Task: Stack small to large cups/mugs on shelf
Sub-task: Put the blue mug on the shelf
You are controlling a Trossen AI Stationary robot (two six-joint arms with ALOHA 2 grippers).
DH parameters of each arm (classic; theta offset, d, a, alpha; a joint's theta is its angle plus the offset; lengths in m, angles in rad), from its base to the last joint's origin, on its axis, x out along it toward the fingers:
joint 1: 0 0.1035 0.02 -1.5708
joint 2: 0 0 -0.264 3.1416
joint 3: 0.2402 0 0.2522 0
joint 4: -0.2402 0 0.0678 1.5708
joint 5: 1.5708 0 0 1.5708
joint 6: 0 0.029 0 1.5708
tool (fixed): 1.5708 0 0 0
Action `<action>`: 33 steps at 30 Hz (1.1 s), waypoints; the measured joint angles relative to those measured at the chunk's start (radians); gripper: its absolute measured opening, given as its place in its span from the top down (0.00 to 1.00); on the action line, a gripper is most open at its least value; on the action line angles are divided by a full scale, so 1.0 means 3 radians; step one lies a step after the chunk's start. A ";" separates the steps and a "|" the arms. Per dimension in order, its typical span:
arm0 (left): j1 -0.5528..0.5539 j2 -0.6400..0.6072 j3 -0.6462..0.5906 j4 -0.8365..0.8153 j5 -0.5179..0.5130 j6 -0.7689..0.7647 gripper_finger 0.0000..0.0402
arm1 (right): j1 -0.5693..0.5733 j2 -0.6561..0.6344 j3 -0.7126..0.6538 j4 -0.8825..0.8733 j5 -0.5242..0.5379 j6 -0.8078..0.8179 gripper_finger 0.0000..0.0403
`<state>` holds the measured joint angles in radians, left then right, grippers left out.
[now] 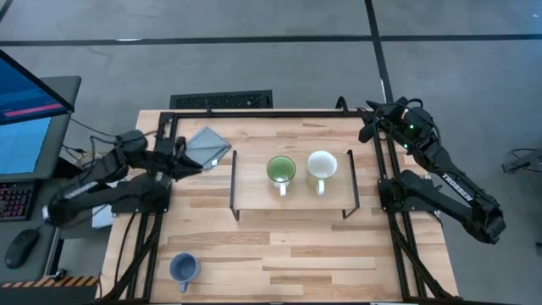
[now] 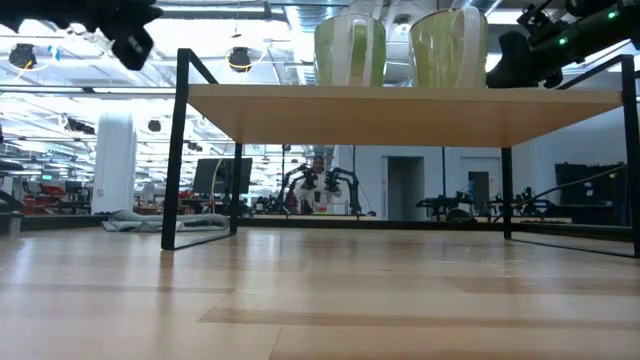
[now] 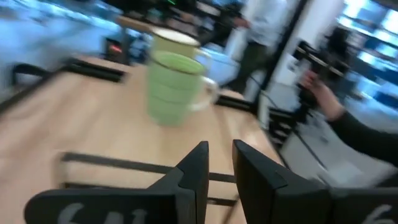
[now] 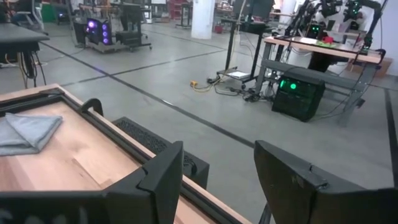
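Note:
The shelf (image 1: 254, 199) (image 2: 400, 110) stands mid-table on black wire legs. On its top, side by side and upright on their bases, are the green mug (image 1: 281, 171) (image 2: 350, 50) (image 3: 174, 87) and the cream-white mug (image 1: 322, 168) (image 2: 448, 48), handles toward the near edge. The blue mug (image 1: 184, 268) stands alone on the tabletop near the near-left corner. My left gripper (image 1: 193, 161) (image 3: 221, 165) hovers left of the shelf, empty, its fingers a narrow gap apart. My right gripper (image 1: 364, 127) (image 4: 217, 174) waits open by the far-right corner.
A folded grey cloth (image 1: 207, 146) (image 4: 28, 130) lies on the table at the far left, close to my left gripper. A black frame (image 1: 254, 113) edges the table. Beyond the table, in the left wrist view, a person's hand (image 3: 320, 96) shows. A monitor (image 1: 25, 110) stands off the left edge.

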<state>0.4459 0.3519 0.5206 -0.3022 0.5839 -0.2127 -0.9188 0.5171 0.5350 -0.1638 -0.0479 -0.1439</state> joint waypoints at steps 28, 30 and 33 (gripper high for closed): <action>-0.2905 0.1402 0.0419 -0.0715 -0.2547 -0.1253 0.85 | 0.0000 0.0000 -0.0003 -0.0103 -0.0001 -0.0159 0.45; -0.2905 0.1433 0.0419 -0.0721 -0.2528 -0.1232 0.85 | 0.0000 0.0000 -0.0003 -0.0104 0.0000 -0.0158 0.45; -0.2905 0.1454 0.0419 -0.0725 -0.2515 -0.1174 0.85 | 0.0000 0.0000 -0.0003 -0.0116 -0.0001 -0.0158 0.45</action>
<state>-0.4255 0.7882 0.6464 -0.5198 -0.1705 -0.5648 -0.9188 0.5171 0.5343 -0.1986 -0.0483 -0.1913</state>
